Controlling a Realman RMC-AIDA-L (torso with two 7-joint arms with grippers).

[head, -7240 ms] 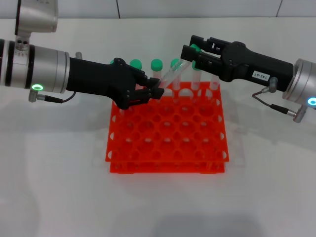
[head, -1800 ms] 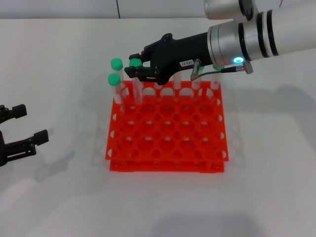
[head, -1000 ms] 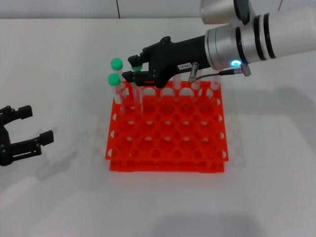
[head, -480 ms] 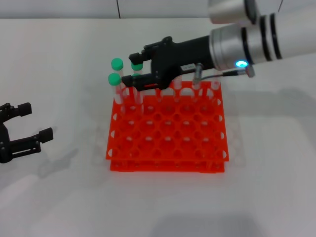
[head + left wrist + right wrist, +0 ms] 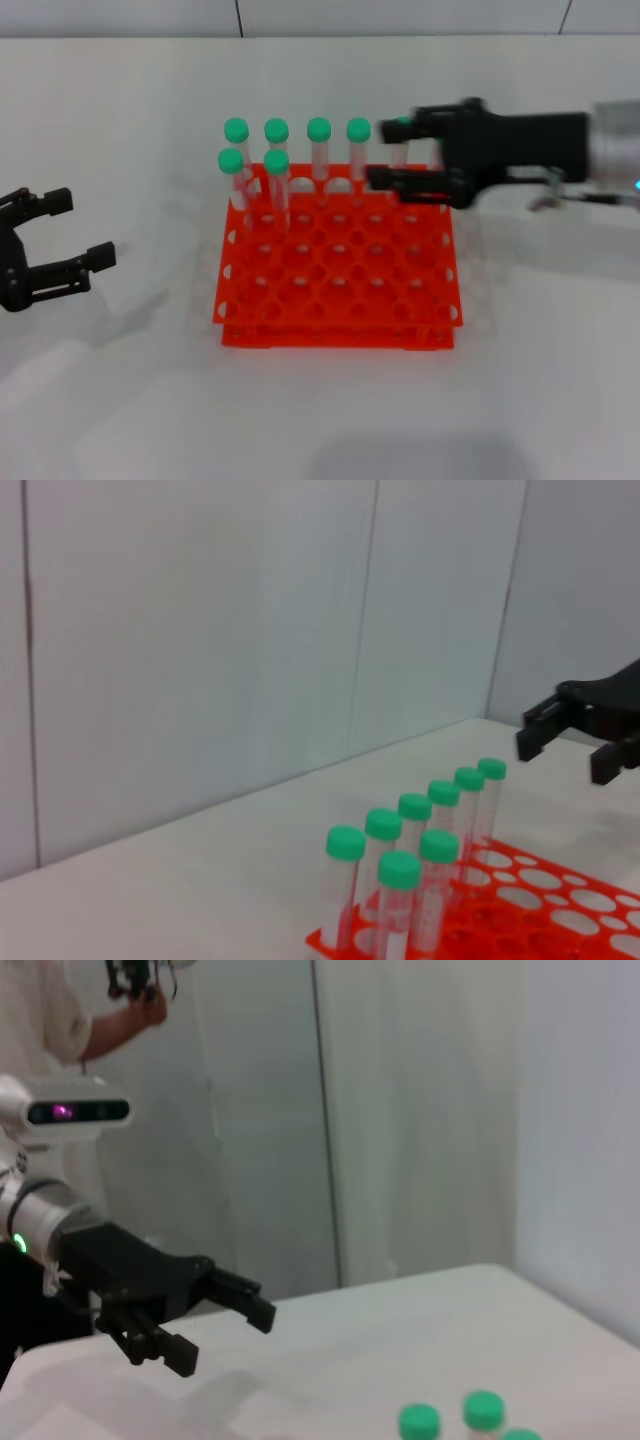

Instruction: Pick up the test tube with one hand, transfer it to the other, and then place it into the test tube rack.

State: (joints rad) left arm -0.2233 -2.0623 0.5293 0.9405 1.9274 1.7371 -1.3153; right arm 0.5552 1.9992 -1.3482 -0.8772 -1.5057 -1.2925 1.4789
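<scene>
Though slim and clear, green-capped test tube [image 5: 276, 182] upright in rack [image 5: 338, 290].

White counter [image 5: 330, 410] carrying everything, pale panelled wall [image 5: 200, 650] behind it with dark vertical seams, seven other green-capped tubes [image 5: 318, 150] upright in the red rack, person [image 5: 60, 1010] in a light top standing beyond the counter.
</scene>
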